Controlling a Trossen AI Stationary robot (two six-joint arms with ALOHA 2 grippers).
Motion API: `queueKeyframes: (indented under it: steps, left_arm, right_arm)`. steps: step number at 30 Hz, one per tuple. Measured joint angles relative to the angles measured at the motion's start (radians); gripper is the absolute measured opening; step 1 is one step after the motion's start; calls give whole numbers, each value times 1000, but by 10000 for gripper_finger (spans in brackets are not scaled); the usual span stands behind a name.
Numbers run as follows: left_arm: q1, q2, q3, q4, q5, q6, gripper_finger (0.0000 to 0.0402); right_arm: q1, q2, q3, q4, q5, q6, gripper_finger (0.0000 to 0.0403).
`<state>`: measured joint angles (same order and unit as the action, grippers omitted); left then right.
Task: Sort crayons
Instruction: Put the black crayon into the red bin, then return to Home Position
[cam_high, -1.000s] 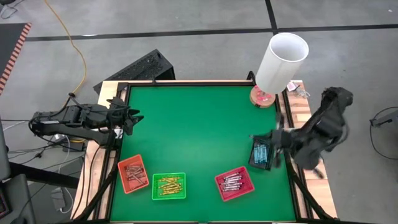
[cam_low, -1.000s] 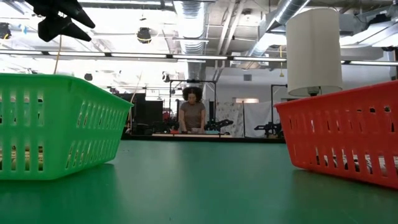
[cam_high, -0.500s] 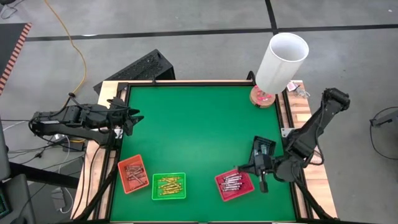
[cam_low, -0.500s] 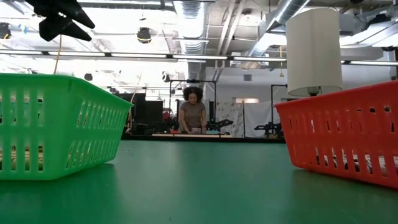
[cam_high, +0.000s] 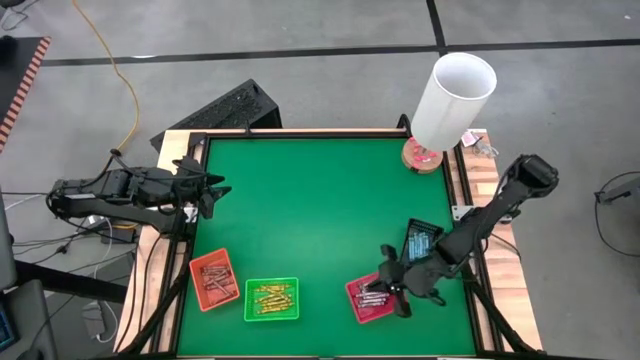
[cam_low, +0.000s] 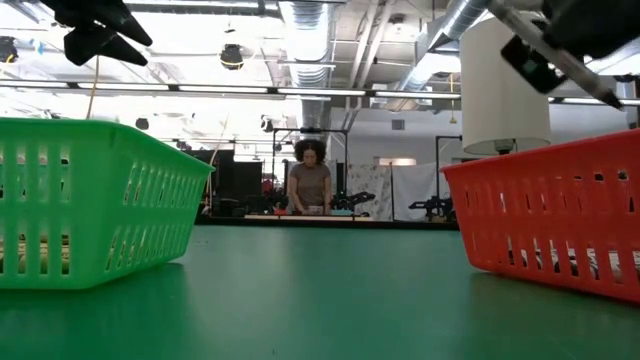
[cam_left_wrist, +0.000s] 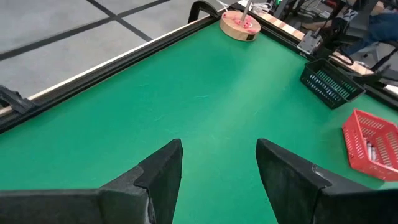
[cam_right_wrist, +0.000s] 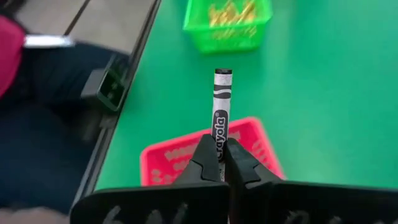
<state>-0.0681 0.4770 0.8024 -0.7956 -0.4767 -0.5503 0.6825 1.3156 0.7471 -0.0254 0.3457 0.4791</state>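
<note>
My right gripper (cam_right_wrist: 219, 163) is pinched tight on a grey crayon (cam_right_wrist: 220, 118), gripped around its middle; the crayon lies across my fingertips, long axis crosswise to the fingers, flat dark tip out to one side. In the high view that gripper (cam_high: 392, 288) hangs over the red tray (cam_high: 361, 302) near the table's front edge, right of centre; the crayon itself is too small to make out there. The red tray already holds grey crayons (cam_high: 374, 291). Just behind it sits the black tray (cam_high: 420, 243), by the right edge of the green table (cam_high: 320, 200). Farther left along the front are the green tray (cam_high: 272, 299) with yellow-gold crayons (cam_high: 271, 297), then the orange tray (cam_high: 214, 279) with reddish-brown crayons (cam_high: 214, 280). A white lamp (cam_high: 452, 98) stands at the far right corner. My left gripper (cam_high: 214, 188) waits at the left edge with its fingers (cam_left_wrist: 163, 174) spread, holding nothing.
</note>
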Motion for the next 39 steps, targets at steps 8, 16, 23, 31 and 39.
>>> queueKeyframes:
  steps: [8, 16, 23, 31, 39]
  left_arm:
    - [0, 0, 0, 0, 0, 16, 195]
    - [0, 0, 0, 0, -1, 16, 195]
    - [0, 0, 0, -1, -1, 16, 195]
    - [0, 0, 0, -1, -1, 27, 195]
    - [0, 0, 0, -1, 16, -23, 195]
  right_arm:
    - [-60, 62, 0, -15, -200, 81, 0]
    - [-133, 162, 0, -32, -378, 100, 1]
    - [-183, 195, 68, -212, -401, 117, 33]
    - [-187, 195, 119, -288, -401, 89, 75]
    - [-189, 173, 285, -298, -401, 24, 77]
